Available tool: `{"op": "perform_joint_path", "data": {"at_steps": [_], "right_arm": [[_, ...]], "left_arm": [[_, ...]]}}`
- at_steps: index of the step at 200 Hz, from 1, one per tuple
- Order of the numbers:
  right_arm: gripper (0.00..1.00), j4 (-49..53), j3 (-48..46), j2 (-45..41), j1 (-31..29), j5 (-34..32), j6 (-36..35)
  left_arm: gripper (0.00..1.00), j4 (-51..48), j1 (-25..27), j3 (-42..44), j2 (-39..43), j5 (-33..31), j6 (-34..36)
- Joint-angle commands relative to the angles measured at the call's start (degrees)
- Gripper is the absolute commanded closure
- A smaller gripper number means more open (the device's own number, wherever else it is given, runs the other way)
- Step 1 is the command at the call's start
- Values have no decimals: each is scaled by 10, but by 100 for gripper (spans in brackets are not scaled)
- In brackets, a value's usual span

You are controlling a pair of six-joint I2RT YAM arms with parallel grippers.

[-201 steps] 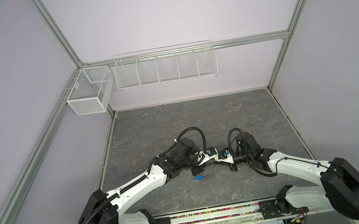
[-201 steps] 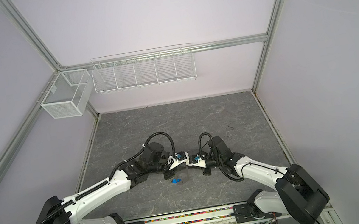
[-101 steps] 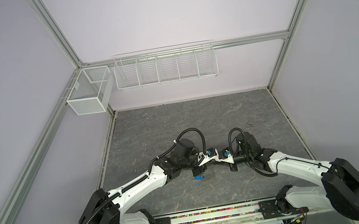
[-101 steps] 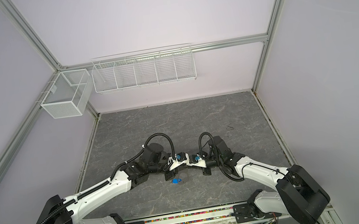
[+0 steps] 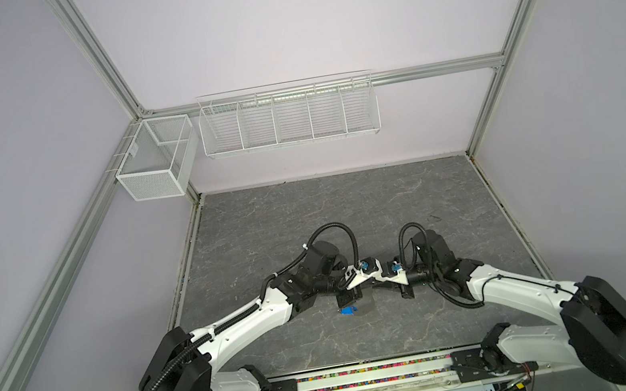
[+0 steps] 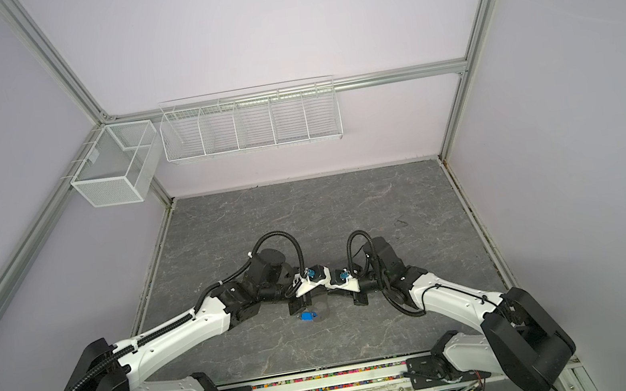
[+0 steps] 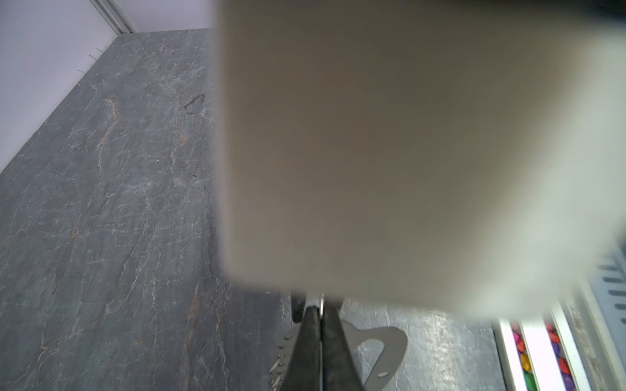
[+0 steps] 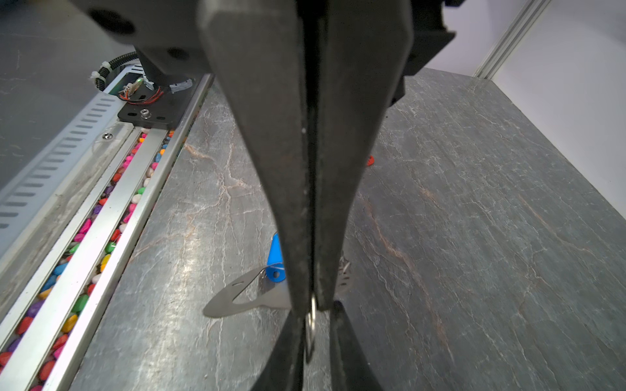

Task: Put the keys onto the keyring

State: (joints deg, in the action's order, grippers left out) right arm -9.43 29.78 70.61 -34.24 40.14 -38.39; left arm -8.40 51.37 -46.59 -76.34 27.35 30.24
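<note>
Over the table's front middle my two grippers meet tip to tip. The left gripper is shut on a thin silver key, seen edge-on. The right gripper is open: its jaws stand a little apart around that same key, with a gap on one side. A speck of orange-red tag shows beside a left finger. Just below lies the flat dark-grey keyring. The blue-tagged key rests at its row of small rings. The right gripper's blurred body fills most of the left wrist view.
A long white wire rack hangs on the back wall and a small mesh basket on the left wall. A rail filled with coloured pebbles runs along the table's front edge. Purple walls close in both sides.
The left gripper's jaws have closed on the key. The right gripper's jaws have started to part. Both arms stay almost where they were.
</note>
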Motion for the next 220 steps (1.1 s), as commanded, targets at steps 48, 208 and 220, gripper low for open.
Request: {"op": "perform_joint_path", "data": {"at_steps": [48, 208, 220], "right_arm": [[89, 6, 23, -12, -2, 12, -12], [93, 149, 55, -89, 33, -9, -66], [92, 173, 63, -94, 35, -15, -75]], "left_arm": [[100, 20, 2, 4, -18, 41, -2], [64, -39, -39, 75, 48, -127, -223], [65, -54, -39, 72, 36, -165, -278]]}}
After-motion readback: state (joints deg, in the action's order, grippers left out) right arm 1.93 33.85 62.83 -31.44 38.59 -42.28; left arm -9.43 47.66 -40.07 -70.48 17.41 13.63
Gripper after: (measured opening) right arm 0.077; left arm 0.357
